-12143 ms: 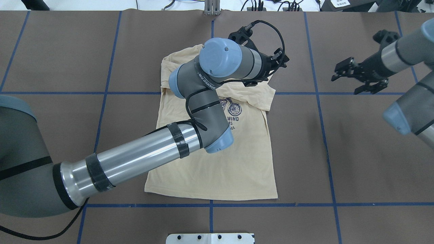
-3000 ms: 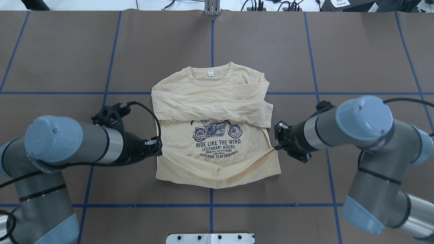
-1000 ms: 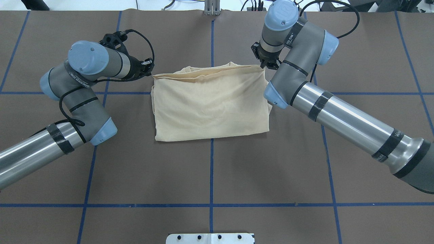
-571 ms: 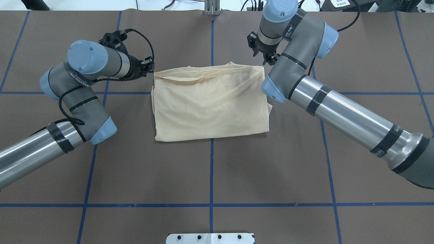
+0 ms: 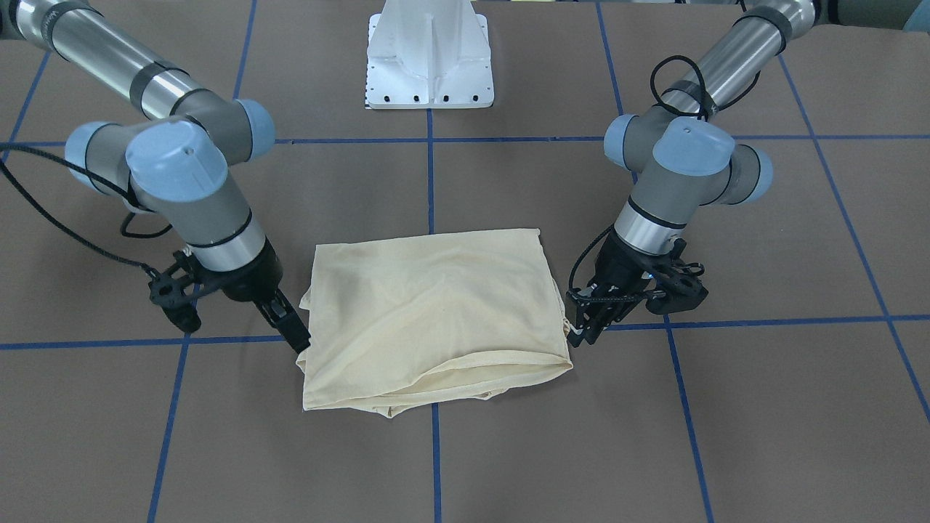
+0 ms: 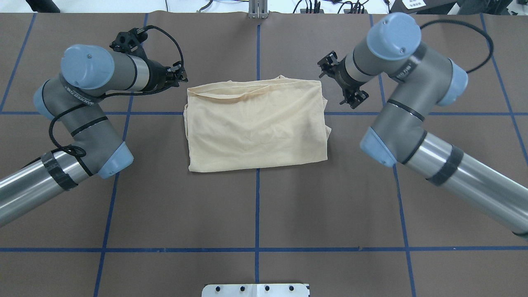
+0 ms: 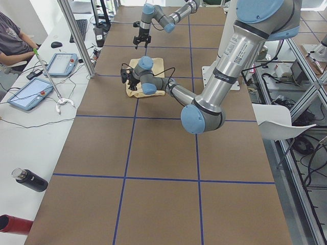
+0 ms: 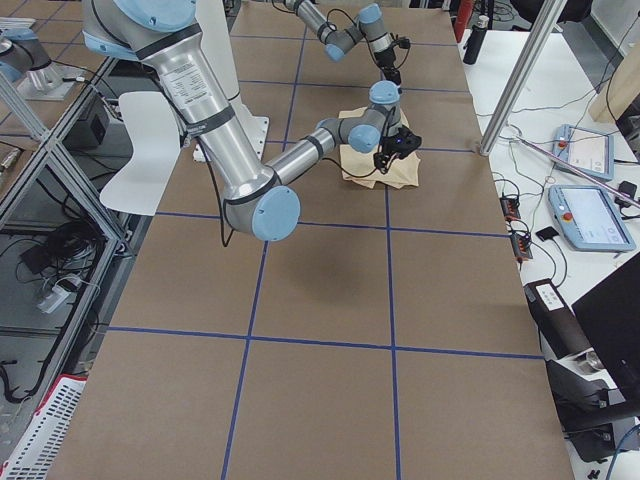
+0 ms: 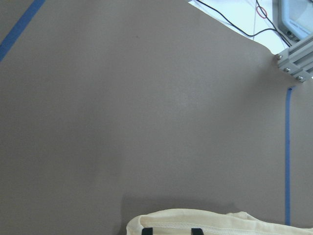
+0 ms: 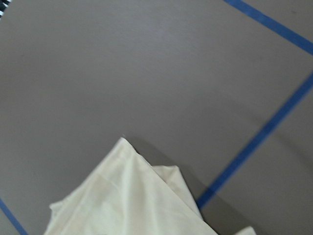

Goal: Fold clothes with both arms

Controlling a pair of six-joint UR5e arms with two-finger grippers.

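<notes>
The clothes (image 6: 255, 123) are one pale yellow-beige shirt folded into a rectangle, plain side up, lying flat in the middle of the table (image 6: 255, 206). Its print is hidden. My left gripper (image 6: 183, 77) hovers just outside the shirt's far left corner, open and holding nothing. In the left wrist view its two fingertips (image 9: 146, 231) sit apart over the shirt's hem (image 9: 220, 223). My right gripper (image 6: 336, 82) is open beside the far right corner and clear of the cloth. The right wrist view shows only that corner (image 10: 127, 196). In the front-facing view the shirt (image 5: 429, 312) lies between the left gripper (image 5: 581, 330) and the right gripper (image 5: 294, 335).
Blue tape lines (image 6: 256, 214) cross the brown table cover. The white robot base (image 5: 429, 51) stands at the near edge. An aluminium post (image 9: 296, 63) and cables stand at the far edge. Tablets (image 7: 61, 64) and a seated person (image 7: 13, 41) are beyond the table side.
Both grippers have let go of the shirt's far corners. The right gripper has swung out to the right; the left arm has drawn back a little to the left. The shirt lies still.
</notes>
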